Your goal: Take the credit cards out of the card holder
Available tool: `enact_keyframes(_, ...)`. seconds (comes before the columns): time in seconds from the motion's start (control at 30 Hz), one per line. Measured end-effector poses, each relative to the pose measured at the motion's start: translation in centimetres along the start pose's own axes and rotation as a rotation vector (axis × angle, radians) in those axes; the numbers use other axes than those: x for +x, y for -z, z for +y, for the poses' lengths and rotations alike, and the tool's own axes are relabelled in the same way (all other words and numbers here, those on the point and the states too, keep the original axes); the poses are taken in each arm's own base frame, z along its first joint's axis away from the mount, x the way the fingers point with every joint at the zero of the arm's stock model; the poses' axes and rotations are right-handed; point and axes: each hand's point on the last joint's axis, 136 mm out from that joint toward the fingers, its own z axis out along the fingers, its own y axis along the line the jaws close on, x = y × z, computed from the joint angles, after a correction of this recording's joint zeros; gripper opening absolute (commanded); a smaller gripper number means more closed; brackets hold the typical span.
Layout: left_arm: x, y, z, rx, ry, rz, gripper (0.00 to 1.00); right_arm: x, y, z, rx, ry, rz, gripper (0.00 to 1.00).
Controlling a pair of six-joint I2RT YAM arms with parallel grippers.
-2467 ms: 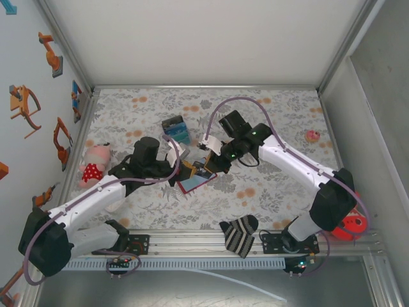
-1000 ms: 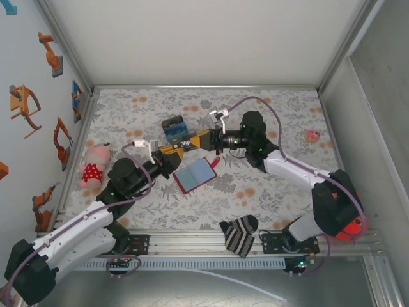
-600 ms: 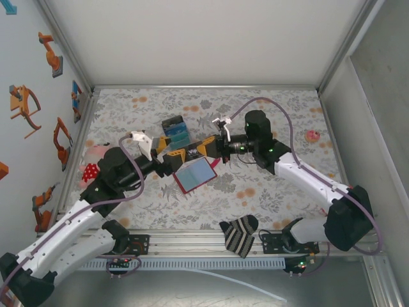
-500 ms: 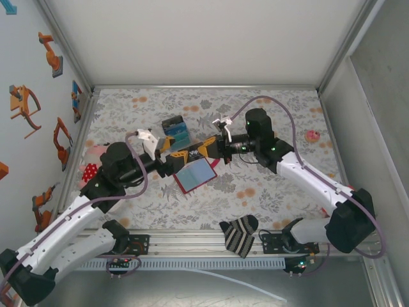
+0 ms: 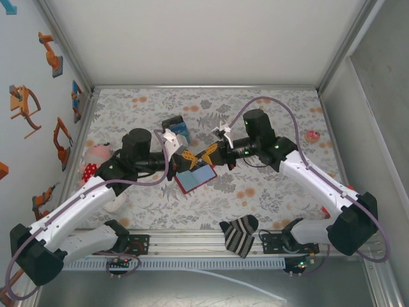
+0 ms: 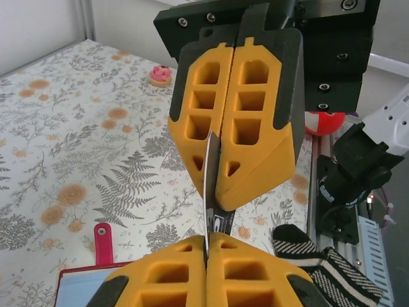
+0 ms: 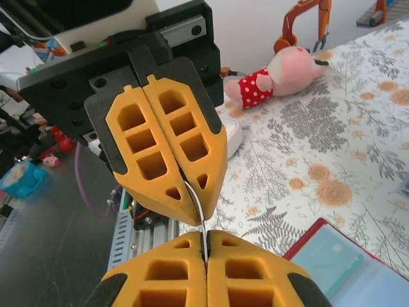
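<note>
A lab robot cell: floral-covered worktop (image 5: 275, 109) walled by white panels (image 5: 204, 38), aluminium rail (image 5: 192, 240) along its near edge, robot-arm stickers (image 5: 22, 105) on the left wall.

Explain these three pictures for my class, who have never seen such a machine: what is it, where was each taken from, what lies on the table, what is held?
These are two robot arms bolted at the near edge of a table, each ending in a yellow two-finger gripper. One picture looks down from above; the others come from cameras on the left and right wrists. The left gripper and right gripper are both shut on one thin card, seen edge-on between them. Beneath lies the open red card holder; a striped sock, a pink plush toy and a small pink object also lie there.
</note>
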Motion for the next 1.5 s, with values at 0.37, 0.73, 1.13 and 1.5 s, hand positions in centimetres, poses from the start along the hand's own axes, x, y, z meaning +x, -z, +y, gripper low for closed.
enact_keyframes(0.37, 0.7, 0.2, 3.3, -0.157, -0.027, 0.048, 0.00, -0.4, 1.7, -2.3, 0.250, 0.030, 0.005, 0.79)
enact_keyframes(0.73, 1.1, 1.3, 15.6, -0.427, -0.049, 0.159, 0.00, -1.3, 4.5, -6.7, 0.575, 0.015, -0.029, 0.99)
enact_keyframes(1.13, 4.6, -0.8, 26.4, -0.417, -0.087, 0.264, 0.00, -0.8, 7.6, -9.9, 0.840, -0.017, -0.047, 0.99)
enact_keyframes(1.5, 8.7, -3.0, 29.6, -0.348, -0.134, 0.370, 0.00, -0.8, 9.9, -9.5, 0.937, -0.009, -0.107, 0.99)
